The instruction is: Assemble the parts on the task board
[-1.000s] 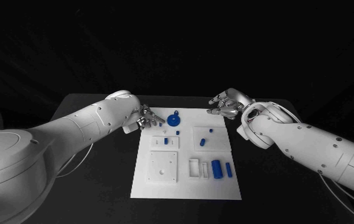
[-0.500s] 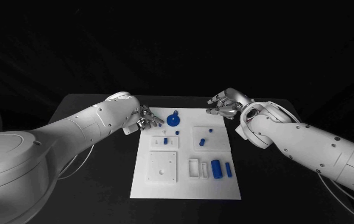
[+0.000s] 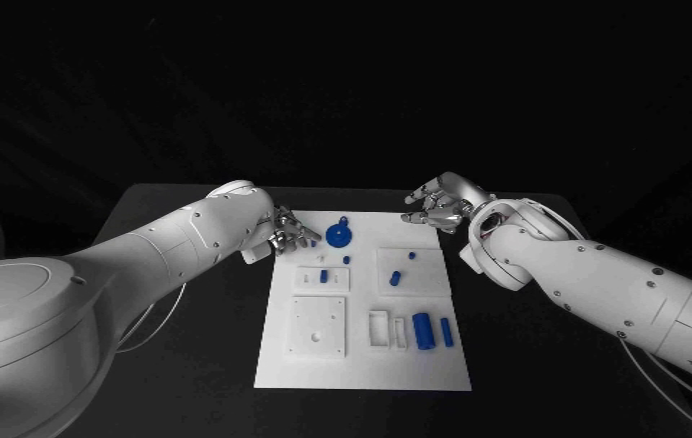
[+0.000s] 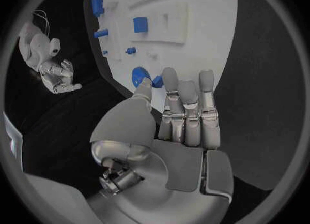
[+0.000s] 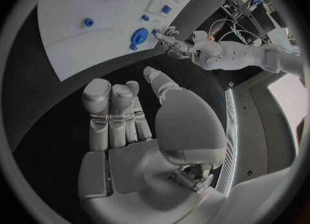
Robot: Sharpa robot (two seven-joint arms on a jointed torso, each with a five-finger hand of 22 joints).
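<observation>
Nothing has moved: both empty, spread hands hover, the right [image 3: 440,204] over the black table [image 3: 173,288], the left over the back-left corner of the white board [image 3: 364,358] with its blue parts [image 3: 424,330].

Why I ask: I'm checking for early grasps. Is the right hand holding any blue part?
No. In the right wrist view the right hand hangs open over bare black table, off the task board, with nothing between its fingers.
</observation>
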